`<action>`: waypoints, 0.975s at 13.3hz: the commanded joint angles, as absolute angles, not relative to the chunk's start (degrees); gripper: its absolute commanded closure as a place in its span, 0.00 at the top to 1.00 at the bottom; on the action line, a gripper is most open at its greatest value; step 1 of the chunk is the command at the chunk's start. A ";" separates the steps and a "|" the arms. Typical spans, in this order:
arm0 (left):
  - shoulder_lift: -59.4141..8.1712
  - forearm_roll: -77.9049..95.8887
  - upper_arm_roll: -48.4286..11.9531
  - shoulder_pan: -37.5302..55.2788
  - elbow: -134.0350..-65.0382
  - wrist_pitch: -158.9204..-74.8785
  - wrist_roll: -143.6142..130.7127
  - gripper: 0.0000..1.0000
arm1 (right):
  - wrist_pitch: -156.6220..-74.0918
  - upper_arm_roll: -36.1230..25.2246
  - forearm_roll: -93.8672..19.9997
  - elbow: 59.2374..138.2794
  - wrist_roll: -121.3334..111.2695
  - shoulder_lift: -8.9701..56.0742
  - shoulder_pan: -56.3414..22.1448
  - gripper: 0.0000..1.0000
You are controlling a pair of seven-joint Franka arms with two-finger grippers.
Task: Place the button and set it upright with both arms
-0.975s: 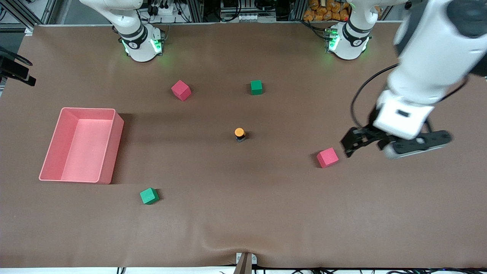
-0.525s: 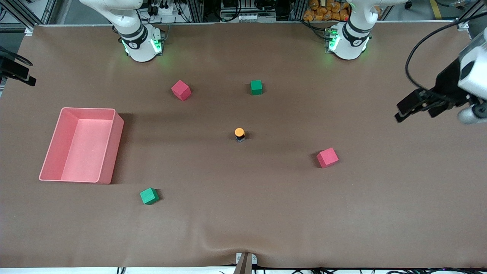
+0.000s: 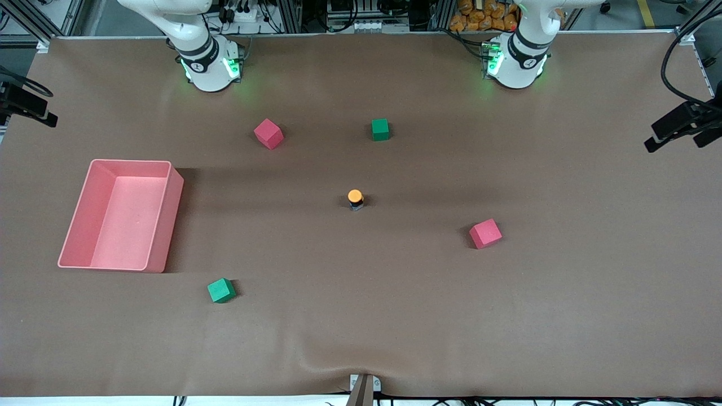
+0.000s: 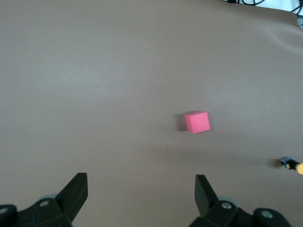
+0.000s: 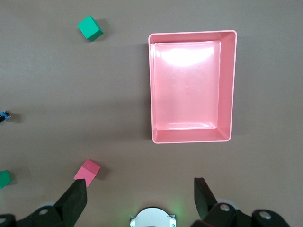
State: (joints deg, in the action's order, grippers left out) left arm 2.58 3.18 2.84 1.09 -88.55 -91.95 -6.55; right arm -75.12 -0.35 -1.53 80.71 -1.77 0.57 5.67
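The button (image 3: 355,198) stands upright in the middle of the table, orange cap up on its black body, with nothing touching it. It also shows at the edge of the left wrist view (image 4: 293,164) and of the right wrist view (image 5: 4,116). My left gripper (image 3: 674,140) is up in the air over the table's edge at the left arm's end, open and empty, with its fingers (image 4: 75,189) wide apart. My right gripper (image 5: 141,187) is open and empty, high over the table between the right arm's base (image 5: 152,218) and the pink bin. It waits.
A pink bin (image 3: 169,214) sits toward the right arm's end and shows in the right wrist view (image 5: 191,34). Two red cubes (image 3: 268,133) (image 3: 485,233) and two green cubes (image 3: 380,129) (image 3: 221,290) lie scattered around the button. The brown table cover has a wrinkle (image 3: 316,361) at the front edge.
My left arm has pulled away from the red cube near the button, out to the table's edge at its own end. The button and cubes have not moved.
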 commanded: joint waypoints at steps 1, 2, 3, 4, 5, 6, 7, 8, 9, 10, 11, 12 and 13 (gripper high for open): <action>3.34 1.58 3.51 1.58 -87.46 -91.41 -5.45 1.00 | -74.71 -0.44 -0.44 80.51 -1.93 0.35 5.45 1.00; 3.17 1.76 3.95 1.41 -87.80 -91.23 -4.14 1.00 | -74.71 -0.44 -0.44 80.42 -1.93 0.18 5.54 1.00; 3.16 1.76 4.56 1.41 -88.06 -90.62 -3.35 1.00 | -74.71 -0.53 -0.53 80.42 -1.93 0.18 5.71 1.00; 3.16 1.67 4.48 1.58 -87.81 -90.53 -3.34 1.00 | -74.88 -0.53 -0.53 80.42 -1.85 0.18 5.71 1.00; 3.25 1.67 3.96 1.67 -87.80 -90.44 -4.38 1.00 | -74.88 -0.61 -0.53 80.51 -1.85 0.18 5.80 1.00; 3.34 1.67 3.17 1.76 -87.80 -89.83 -4.83 1.00 | -75.14 -0.62 -0.53 80.51 -1.85 0.18 5.80 1.00; 3.34 1.76 3.16 1.67 -87.89 -89.04 -3.96 1.00 | -75.32 -0.62 -0.44 80.42 -1.85 0.18 5.80 1.00; 3.34 1.76 3.16 1.67 -87.98 -88.95 -4.22 1.00 | -75.32 -0.70 -0.44 80.42 -1.93 0.18 5.80 1.00; 3.25 1.76 3.08 1.76 -87.98 -88.95 -4.48 1.00 | -75.24 -0.70 -0.44 80.42 -1.93 0.18 5.80 1.00; 3.16 1.76 2.99 1.76 -87.89 -88.95 -4.22 1.00 | -75.23 -0.70 -0.44 80.42 -1.85 0.18 5.80 1.00; 3.08 1.76 2.99 1.76 -87.80 -88.95 -3.96 1.00 | -75.32 -0.70 -0.44 80.42 -1.85 0.18 5.80 1.00; 2.99 1.76 2.99 1.84 -87.63 -88.95 -4.04 1.00 | -75.32 -0.70 -0.44 80.42 -1.85 0.18 5.80 1.00; 2.90 2.11 2.99 1.76 -87.63 -88.95 -4.83 1.00 | -75.32 -0.70 -0.44 80.42 -1.85 0.18 5.80 1.00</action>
State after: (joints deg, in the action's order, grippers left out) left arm 2.80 2.77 3.16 1.62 -88.11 -89.80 -4.37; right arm -75.42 -0.72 -1.11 80.67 -1.77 0.56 5.70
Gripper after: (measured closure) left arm 0.000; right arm 0.000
